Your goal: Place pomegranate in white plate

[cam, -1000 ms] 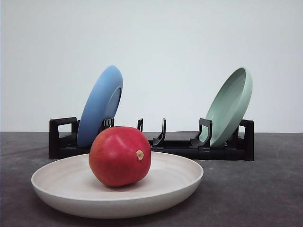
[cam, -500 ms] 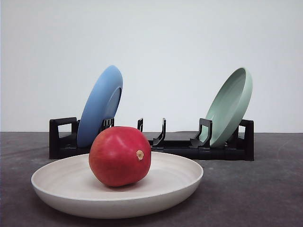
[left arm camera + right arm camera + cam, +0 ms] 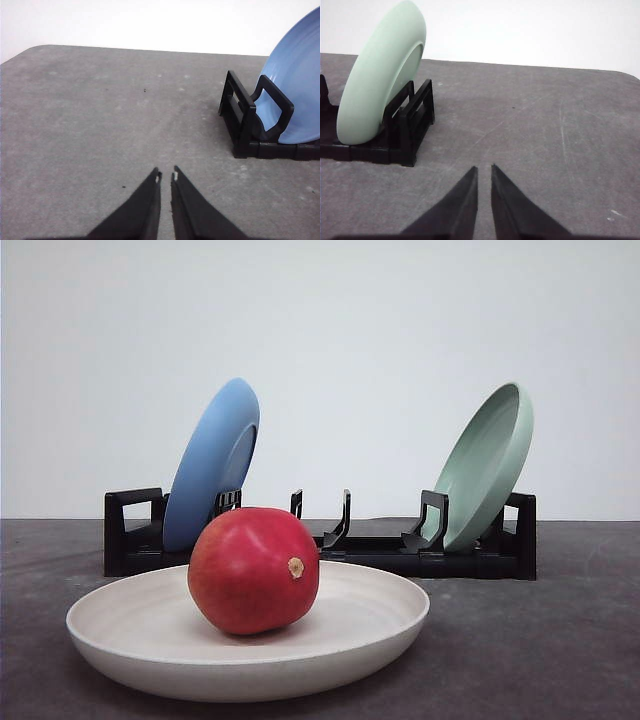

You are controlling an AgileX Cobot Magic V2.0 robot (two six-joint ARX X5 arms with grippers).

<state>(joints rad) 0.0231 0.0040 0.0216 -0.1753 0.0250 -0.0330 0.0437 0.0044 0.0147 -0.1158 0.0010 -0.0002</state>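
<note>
Nothing shifts across 3 front frames: the glossy red pomegranate rests in the matte off-white round plate. We judge placement complete, with our left gripper and right gripper both clenched and empty over bare table.

A glossy red pomegranate sits inside a wide, shallow off-white plate, slightly toward 9 o'clock of centre, its tan stem nub apparently facing 3 o'clock.

my left end effector pinched nearly closed with nothing in it, tips hovering low, my right end effector same deal, empty, fingers almost touching
</note>
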